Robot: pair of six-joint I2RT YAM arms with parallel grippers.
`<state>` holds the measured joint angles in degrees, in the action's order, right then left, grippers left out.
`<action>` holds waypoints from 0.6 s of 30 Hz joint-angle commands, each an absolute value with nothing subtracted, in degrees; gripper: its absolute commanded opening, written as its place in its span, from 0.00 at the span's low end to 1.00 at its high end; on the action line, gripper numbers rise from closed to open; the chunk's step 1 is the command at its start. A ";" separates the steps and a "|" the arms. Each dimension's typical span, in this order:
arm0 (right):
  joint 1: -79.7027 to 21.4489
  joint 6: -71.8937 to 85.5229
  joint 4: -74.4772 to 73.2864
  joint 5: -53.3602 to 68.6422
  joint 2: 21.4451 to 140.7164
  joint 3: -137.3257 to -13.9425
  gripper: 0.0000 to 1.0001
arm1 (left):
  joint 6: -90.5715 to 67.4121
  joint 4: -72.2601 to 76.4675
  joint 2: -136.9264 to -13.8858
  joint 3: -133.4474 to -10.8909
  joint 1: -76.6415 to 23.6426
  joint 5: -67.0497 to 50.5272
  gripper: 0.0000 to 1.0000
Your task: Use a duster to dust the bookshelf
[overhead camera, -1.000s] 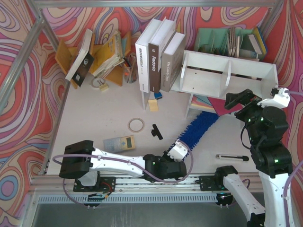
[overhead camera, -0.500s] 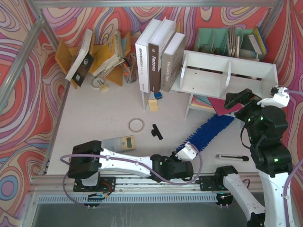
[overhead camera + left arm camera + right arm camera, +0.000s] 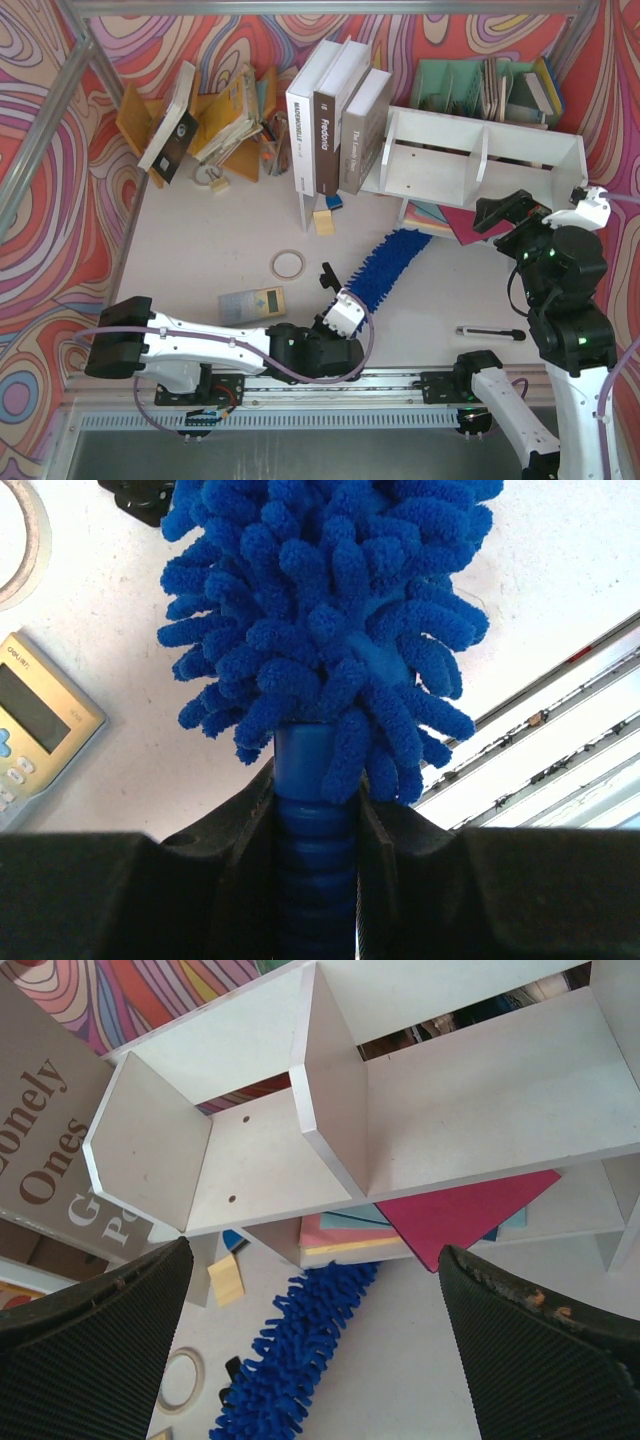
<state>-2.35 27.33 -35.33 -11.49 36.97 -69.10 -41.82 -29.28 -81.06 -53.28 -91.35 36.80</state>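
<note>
The duster [image 3: 385, 262] is a long fluffy bright-blue head lying slantwise low over the table, its tip by the front left leg of the bookshelf [image 3: 440, 130]. My left gripper [image 3: 347, 303] is shut on its ribbed blue handle [image 3: 315, 820]; in the left wrist view the duster's head [image 3: 320, 610] fans out just past the jaws of that gripper [image 3: 315, 800]. My right gripper [image 3: 510, 212] hangs open in front of the white shelf's right compartment. In the right wrist view that open gripper [image 3: 315, 1250] holds nothing, with the two-compartment bookshelf [image 3: 480, 1090] ahead and the duster [image 3: 290, 1360] below.
Coloured notebooks [image 3: 450, 222] lie under the shelf. Three upright books [image 3: 335, 115] stand left of it, a green file organiser [image 3: 480, 85] behind it, a yellow rack [image 3: 225, 110] at back left. A tape ring [image 3: 289, 264], calculator [image 3: 252, 302], black clip [image 3: 330, 278] and pen [image 3: 490, 333] lie about.
The left arm swung the duster to the right, then back to the left. Its tip now lies by the shelf's left leg. The right arm has stayed put.
</note>
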 commanded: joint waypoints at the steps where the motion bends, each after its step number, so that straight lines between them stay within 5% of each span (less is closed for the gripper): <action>1: -2.45 27.84 -33.97 -11.30 35.90 -68.29 0.99 | -40.48 -25.01 -81.58 -54.65 -91.32 40.62 0.00; 18: -2.41 26.84 -35.26 -12.30 35.25 -69.32 0.99 | -20.26 -20.04 -103.94 -80.50 -90.63 30.21 0.00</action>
<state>-2.35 27.35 -35.38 -11.57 36.27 -68.77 -23.97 -23.79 -104.01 -78.56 -91.15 29.95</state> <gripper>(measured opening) 0.987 0.343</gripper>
